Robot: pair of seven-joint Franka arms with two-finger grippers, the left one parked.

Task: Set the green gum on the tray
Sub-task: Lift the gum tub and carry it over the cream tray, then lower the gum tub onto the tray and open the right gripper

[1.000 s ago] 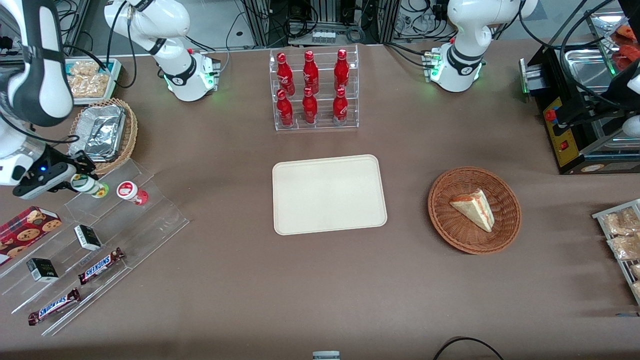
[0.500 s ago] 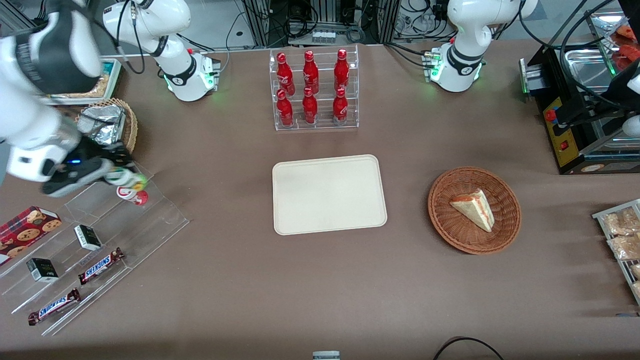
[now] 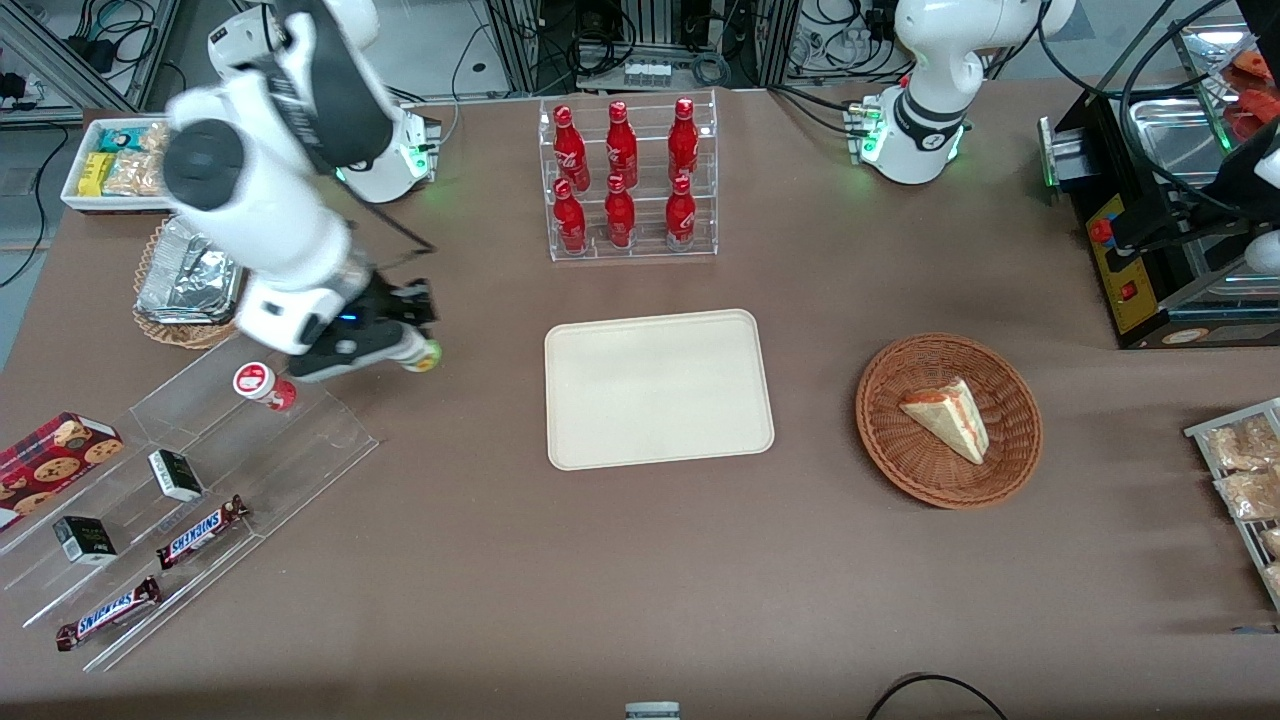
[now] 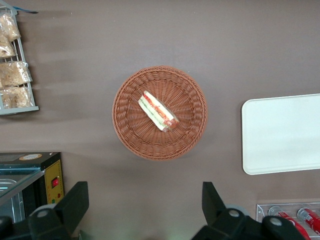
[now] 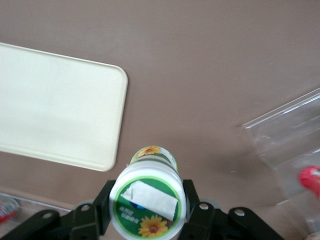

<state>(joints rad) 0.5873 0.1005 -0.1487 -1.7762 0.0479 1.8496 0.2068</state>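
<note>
Since one second ago, the big white arm has swung from the left edge of the front view toward the middle, and it has lifted the green gum off the clear plastic shelf.

Now the largest thing, the brown counter (image 3: 480,560), fills most of the frame. The tray (image 3: 660,390) lies flat in the middle of the front view with nothing on it. The clear shelf (image 3: 300,450) sits at the lower left, and the bottle with the red lid (image 3: 262,385) is on its upper step. The end effector (image 3: 408,345) hangs above the counter, between the shelf and the tray, in the left middle of the frame. It is shut on the green gum (image 5: 147,200), squeezing the white bottle on both sides. The wrist camera shows this well. The green lid pokes out of the end effector in the front view (image 3: 425,356).

The gum is not over the tray yet. I think the arm should keep sliding sideways until the bottle is well inside the tray's rim (image 5: 120,125), not just at the edge. The bottle looks upright in the grip, but it is round, so it may tip and roll when let go. It would be good to go down low and slow, close to the tray, and only then let go. Aiming for the middle gives room if it rolls a bit.
</note>
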